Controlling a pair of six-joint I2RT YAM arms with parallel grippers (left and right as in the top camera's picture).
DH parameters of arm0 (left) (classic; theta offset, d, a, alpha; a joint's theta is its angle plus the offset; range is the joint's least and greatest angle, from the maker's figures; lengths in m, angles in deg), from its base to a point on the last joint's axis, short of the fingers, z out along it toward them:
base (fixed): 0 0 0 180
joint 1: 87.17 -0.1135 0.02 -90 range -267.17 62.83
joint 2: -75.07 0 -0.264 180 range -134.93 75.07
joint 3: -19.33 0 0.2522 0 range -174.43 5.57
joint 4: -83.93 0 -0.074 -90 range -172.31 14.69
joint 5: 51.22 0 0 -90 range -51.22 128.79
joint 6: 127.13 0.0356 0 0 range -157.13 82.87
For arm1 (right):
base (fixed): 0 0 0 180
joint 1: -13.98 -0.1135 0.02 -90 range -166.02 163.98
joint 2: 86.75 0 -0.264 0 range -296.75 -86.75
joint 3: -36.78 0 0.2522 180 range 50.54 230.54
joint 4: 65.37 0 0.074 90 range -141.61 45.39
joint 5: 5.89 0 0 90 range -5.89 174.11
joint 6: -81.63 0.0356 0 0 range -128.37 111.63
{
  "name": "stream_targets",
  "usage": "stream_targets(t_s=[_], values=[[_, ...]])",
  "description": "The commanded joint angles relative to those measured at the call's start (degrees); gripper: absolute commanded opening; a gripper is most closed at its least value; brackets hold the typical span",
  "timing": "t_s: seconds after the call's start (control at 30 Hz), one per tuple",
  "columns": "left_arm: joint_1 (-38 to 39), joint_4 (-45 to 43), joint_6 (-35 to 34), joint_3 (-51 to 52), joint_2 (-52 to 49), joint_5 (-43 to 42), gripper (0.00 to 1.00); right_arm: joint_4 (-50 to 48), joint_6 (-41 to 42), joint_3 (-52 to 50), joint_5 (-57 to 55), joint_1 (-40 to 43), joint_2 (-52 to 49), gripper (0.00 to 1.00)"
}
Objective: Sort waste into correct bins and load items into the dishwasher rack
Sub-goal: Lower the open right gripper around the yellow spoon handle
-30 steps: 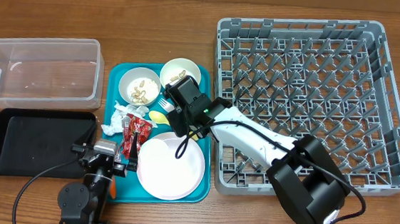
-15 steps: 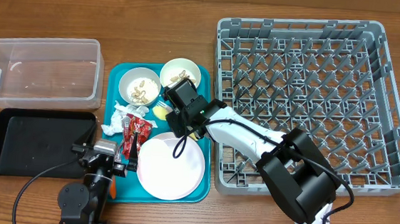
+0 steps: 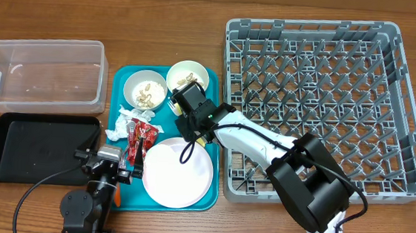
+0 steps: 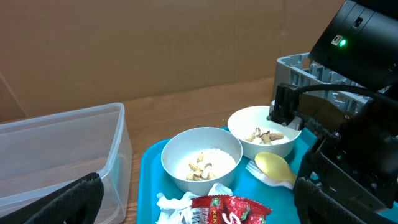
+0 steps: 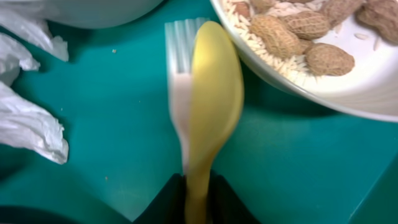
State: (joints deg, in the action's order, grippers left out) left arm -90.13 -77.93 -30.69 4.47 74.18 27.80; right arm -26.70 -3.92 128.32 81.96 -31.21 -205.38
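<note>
My right gripper (image 5: 198, 194) is shut on the handle of the pale yellow spoon (image 5: 214, 93) just above the teal tray; in the overhead view the gripper (image 3: 181, 108) hides the spoon. The fork (image 5: 179, 74) lies right under the spoon; I cannot tell if it is gripped too. Two white bowls (image 3: 145, 89) (image 3: 189, 76) hold nut scraps. The plate (image 3: 177, 174) lies at the tray's front. The red wrapper (image 3: 141, 137) and crumpled paper (image 3: 120, 127) lie left of it. My left gripper (image 4: 199, 208) is open, raised beside the wrapper (image 4: 230, 208).
The clear tub (image 3: 40, 73) and black tray (image 3: 34, 147) are at the left. The grey dishwasher rack (image 3: 320, 103) fills the right. The teal tray (image 3: 127, 198) lies between them. A small orange bit (image 3: 116, 196) shows by the left arm's base.
My right gripper has come down a little onto the spoon, which now hides under it in the overhead view. The left arm has not moved.
</note>
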Motion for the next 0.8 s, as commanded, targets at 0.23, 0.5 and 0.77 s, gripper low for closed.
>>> stream_targets(t_s=[0.23,0.5,0.77], values=[[0.37,-0.22,0.68,0.42,0.57,-0.50,1.00,1.01,-0.02,1.46,-2.78,-0.17,-0.66,0.37],[0.37,-0.24,0.68,0.42,0.57,-0.50,1.00,1.77,0.00,1.46,-4.42,-0.17,-0.63,0.29],[0.37,-0.24,0.68,0.42,0.57,-0.50,1.00,2.38,-0.02,1.49,-7.54,-0.17,-0.63,0.50]])
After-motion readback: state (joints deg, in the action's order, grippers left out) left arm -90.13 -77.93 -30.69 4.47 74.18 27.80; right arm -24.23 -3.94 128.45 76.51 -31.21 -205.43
